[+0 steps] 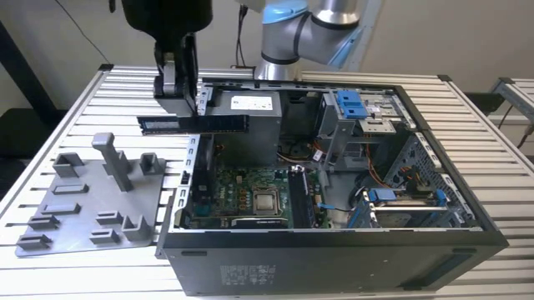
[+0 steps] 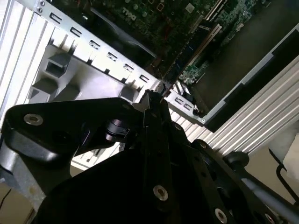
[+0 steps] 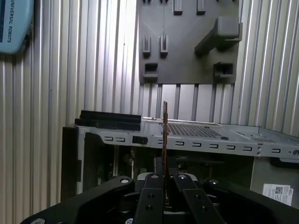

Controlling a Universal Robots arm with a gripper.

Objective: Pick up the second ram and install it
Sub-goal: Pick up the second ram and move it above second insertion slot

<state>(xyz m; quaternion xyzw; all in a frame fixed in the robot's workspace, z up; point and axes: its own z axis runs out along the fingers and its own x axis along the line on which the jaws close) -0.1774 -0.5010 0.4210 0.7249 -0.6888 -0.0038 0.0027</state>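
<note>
Upper left of exterior view, the second ram (image 1: pixel 221 123) hangs level, long axis left-right across frame, gripper (image 1: pixel 184 110) fingers clamped on its flat faces approx mid-length, a sound hold for a prob. light, stiff, fragile board, over PC case (image 1: pixel 334 265) wall, w/ holder tray (image 1: pixel 92 197) below.

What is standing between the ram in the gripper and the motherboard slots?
Nothing visible. The gripper holds the ram in the air above the edge of the open case, and the slots beside the processor lie uncovered.
</note>
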